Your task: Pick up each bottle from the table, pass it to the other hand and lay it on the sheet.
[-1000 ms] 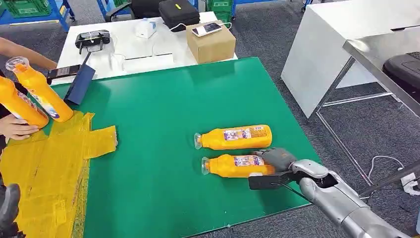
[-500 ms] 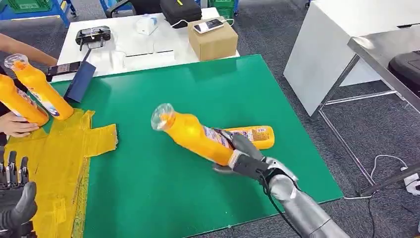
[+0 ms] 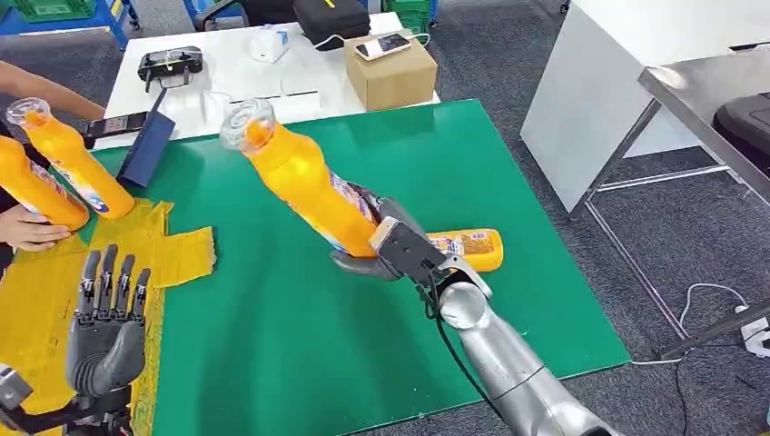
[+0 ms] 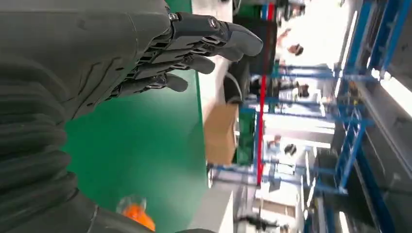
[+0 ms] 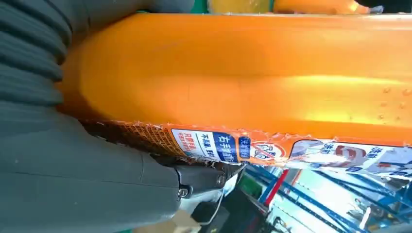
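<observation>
Right robot hand (image 3: 386, 245) grips bottle (image 3: 300, 182) tilted above green worktop (image 3: 272, 336); left robot hand (image 3: 107, 327) open, fingers spread, over yellow sheet (image 3: 54, 309).

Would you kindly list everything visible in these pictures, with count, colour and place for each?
Held bottle: one, orange, tilted above the mat in the right hand.
Lying bottle: one, orange, on the mat behind the right hand.
Person's bottles: two, orange, at the far left edge over the sheet.
Sheet: one, yellow, on the mat's left side.
Mat: one, green, covering the table.
Cardboard box: one, brown, on the white table behind, a phone on top.
Black case: one, on the white table.
Person's hand: one, at the left edge.
Left hand: empty, fingers spread, over the sheet.
Right hand: grips the held bottle.
</observation>
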{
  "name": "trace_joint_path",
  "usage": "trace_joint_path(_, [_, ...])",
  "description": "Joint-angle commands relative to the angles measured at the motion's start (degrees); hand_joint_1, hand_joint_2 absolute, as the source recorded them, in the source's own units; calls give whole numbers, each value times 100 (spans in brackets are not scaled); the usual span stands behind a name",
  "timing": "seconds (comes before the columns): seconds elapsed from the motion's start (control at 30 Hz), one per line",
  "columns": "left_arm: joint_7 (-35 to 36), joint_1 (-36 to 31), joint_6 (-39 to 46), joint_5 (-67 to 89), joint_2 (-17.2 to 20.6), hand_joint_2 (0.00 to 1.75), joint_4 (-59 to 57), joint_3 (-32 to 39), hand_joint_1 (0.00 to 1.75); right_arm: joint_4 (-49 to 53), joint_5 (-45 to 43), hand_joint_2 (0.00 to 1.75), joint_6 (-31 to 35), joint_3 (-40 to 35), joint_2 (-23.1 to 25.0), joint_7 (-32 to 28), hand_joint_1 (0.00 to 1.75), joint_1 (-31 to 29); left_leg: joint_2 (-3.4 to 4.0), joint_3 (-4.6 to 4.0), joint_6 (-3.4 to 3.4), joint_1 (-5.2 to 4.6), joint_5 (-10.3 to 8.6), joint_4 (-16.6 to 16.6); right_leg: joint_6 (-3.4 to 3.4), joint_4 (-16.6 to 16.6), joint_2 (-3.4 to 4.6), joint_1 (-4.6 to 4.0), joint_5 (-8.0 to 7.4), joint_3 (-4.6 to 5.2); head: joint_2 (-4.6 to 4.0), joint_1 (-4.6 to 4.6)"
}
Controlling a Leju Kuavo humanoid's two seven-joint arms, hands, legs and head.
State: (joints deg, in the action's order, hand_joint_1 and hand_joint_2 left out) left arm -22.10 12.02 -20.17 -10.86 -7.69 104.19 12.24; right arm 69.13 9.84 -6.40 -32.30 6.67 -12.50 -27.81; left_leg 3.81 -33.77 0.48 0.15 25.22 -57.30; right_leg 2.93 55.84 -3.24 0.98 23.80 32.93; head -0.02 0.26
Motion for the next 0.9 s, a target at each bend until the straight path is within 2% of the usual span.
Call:
trace_joint_path(0.03, [156,-181,-104,-55,203,175,-551,-961,0,-1620,255,175,-18,-579,783,85,175,-717,-15,15,-6,1,4,4,-16,0,40,4,0,-8,0,2])
trace_joint_path(0.17, [127,-99,98,53,208,175,-427,-1150,0,-1982,538,175,-85,-1427,1320,121,175,-727,6,6,-5,1,4,4,-12,2,39,3,-1,5,0,4])
trace_joint_path(0.27, [36,28,237,265,208,175,-267,-1102,0,-1919,225,175,-24,-2657,1333,275,175,-672,1,13,-10,6,9,6,-20,1,55,-1,3,0,0,4])
trace_joint_path(0.33, [-18,129,291,455,179,175,-181,-1039,0,-1887,115,175,22,-3398,1333,314,175,-548,5,3,-5,4,7,5,-11,1,32,-2,3,6,0,7])
trace_joint_path(0.37, [-70,170,369,647,157,175,-134,-1007,0,-1893,139,175,13,-3687,1333,301,175,-500,-2,17,-9,10,14,8,-20,-3,55,-6,8,-5,0,0])
trace_joint_path(0.43, [-154,287,459,898,97,175,-44,-943,0,-1854,252,175,-49,-4190,1333,221,175,-324,-2,8,-5,8,11,11,-15,-4,45,-2,6,2,0,4])
trace_joint_path(0.53, [-173,243,489,981,107,175,-60,-926,0,-1938,277,175,-130,-4290,1333,131,175,-407,-31,33,-9,21,27,9,-31,-6,72,-5,20,-24,0,7])
trace_joint_path(0.57, [-171,229,488,987,104,175,-71,-925,0,-1963,266,175,-154,-4260,1333,99,175,-445,-16,-12,-3,9,5,9,-12,-5,22,0,6,13,0,7])
trace_joint_path(0.67, [-170,219,489,992,101,175,-81,-926,0,-1978,255,175,-184,-4226,1333,75,175,-480,-24,-15,-7,11,6,4,-20,-2,24,-2,7,19,0,2])
trace_joint_path(0.7, [-170,217,490,995,99,175,-84,-927,0,-1981,252,175,-198,-4210,1333,67,175,-494,-22,-21,-4,0,0,8,-12,-6,2,6,5,27,0,-2])
trace_joint_path(0.8, [-170,217,490,995,99,175,-84,-927,0,-1981,252,175,-198,-4210,1333,67,175,-494,-44,-12,-7,5,2,8,-20,-7,8,2,9,16,0,2])
trace_joint_path(0.87, [-210,208,588,1085,65,175,-71,-897,0,-1992,303,175,-422,-4322,1333,-8,175,-472,-23,-20,-5,4,1,6,-12,-7,5,-1,5,24,0,4])
trace_joint_path(0.9, [-235,213,633,1146,59,175,-48,-882,0,-2006,366,175,-462,-4380,1333,-51,175,-428,-55,-4,-10,12,7,6,-27,-7,20,-4,12,6,0,4])
